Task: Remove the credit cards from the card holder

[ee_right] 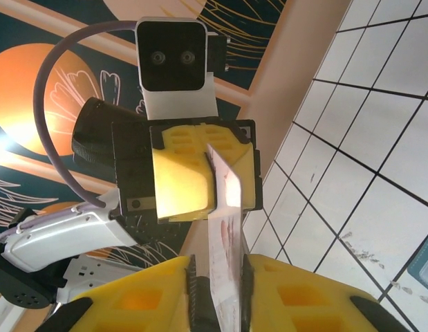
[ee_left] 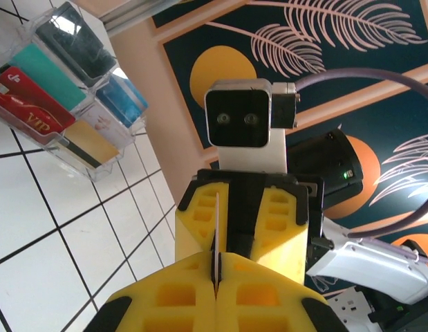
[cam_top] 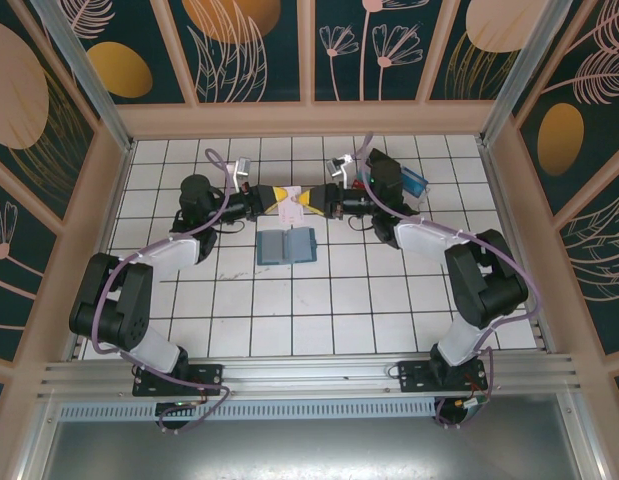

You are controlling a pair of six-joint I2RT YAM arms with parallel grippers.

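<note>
Credit card point(cam_top: 288, 198), pale pink-white, is held up off the worktop point(cam_top: 389, 300) near the far-centre, between both grippers, which meet nose to nose. Seen edge-on in left wrist view, nearly upright.

L gripper point(ee_left: 216, 266): yellow fingers pressed together on card's lower edge, a firm pinch w/ no gap showing.

R gripper point(ee_right: 217, 283): jaws stand a little apart, wider than the card. Card sits between them, prob. leaning on one finger. Not a real grip as far as I can judge.

Card holder point(cam_top: 286, 245): blue-grey, lying open and flat on worktop centre, just nearer the arm bases than the grippers, and nothing touching it. Too small to tell if a 2nd card is in its slots.

Clear tray point(ee_left: 103, 168) w/ coloured compartments sits at far-right of worktop, beside R arm. Prob. where the card is headed.

Step, my read: one card is out of holder and is mid hand-over, w/ L carrying the hold.

Next move needs:
- R to close on the card and take it.
- L to let go only once R has gripped the card, since the card is thin, slick and apt to pivot.
- R then to carry it to the clear tray at far-right.
- After that, check holder slots for a remaining card.
</note>
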